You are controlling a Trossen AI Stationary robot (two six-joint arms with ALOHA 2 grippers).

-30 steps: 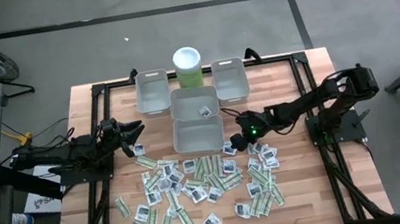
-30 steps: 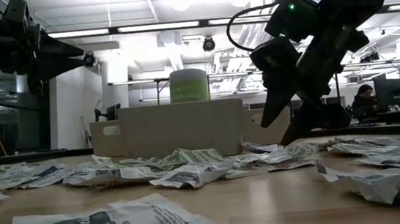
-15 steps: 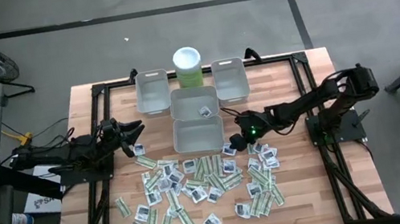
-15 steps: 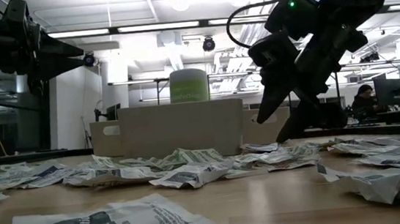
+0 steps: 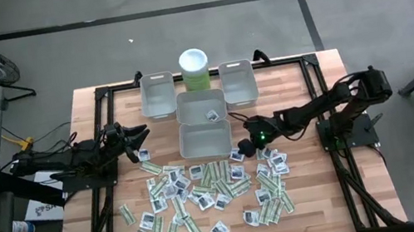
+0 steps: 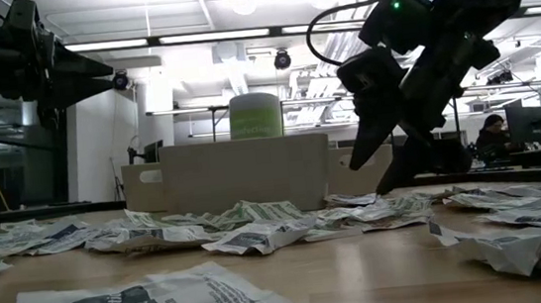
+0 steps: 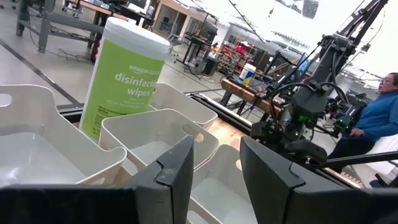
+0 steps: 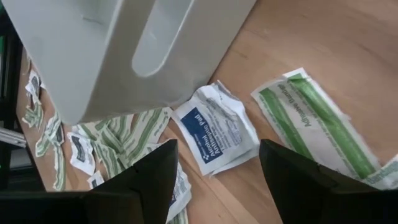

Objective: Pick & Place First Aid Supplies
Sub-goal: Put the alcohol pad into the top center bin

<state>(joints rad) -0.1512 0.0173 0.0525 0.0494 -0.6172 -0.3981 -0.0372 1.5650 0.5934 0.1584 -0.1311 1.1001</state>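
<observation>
Right gripper (image 5: 239,148): hovering low over the wooden table (image 5: 312,191) just off the near right corner of the front grey bin (image 5: 205,139), its two dark fingers (image 8: 143,180) standing wide apart with nothing between them.

White square packet (image 8: 216,129): lying crumpled on the wood beside that bin's corner, blue print facing up, framed in the gap between the right gripper's spread fingers in the right wrist view but not touching them.

Green-striped strip (image 8: 314,127): resting just beside the square packet, apart from it.

First aid supplies (image 5: 203,194): sprawling by the dozen across the middle and near side of the table, green-white strips and white squares overlapping in a loose heap; in the low view they are lying flat and rumpled in the foreground (image 6: 249,235).

Packet in bin (image 5: 211,115): one small white square sitting inside the middle grey bin (image 5: 201,106).

Left gripper (image 5: 140,136): hanging above the table's left side, well apart from the heap, pointing toward the bins; its fingers (image 7: 177,177) are standing partly apart and holding nothing.

Bins: two more grey bins flanking the back row, left (image 5: 158,95) and right (image 5: 238,82).

Canister (image 5: 195,69): a pale green tub of disinfecting wipes with a white lid standing upright between the two rear bins.

Background: a person in a blue top (image 7: 379,121) sitting beyond the table in the left wrist view.
</observation>
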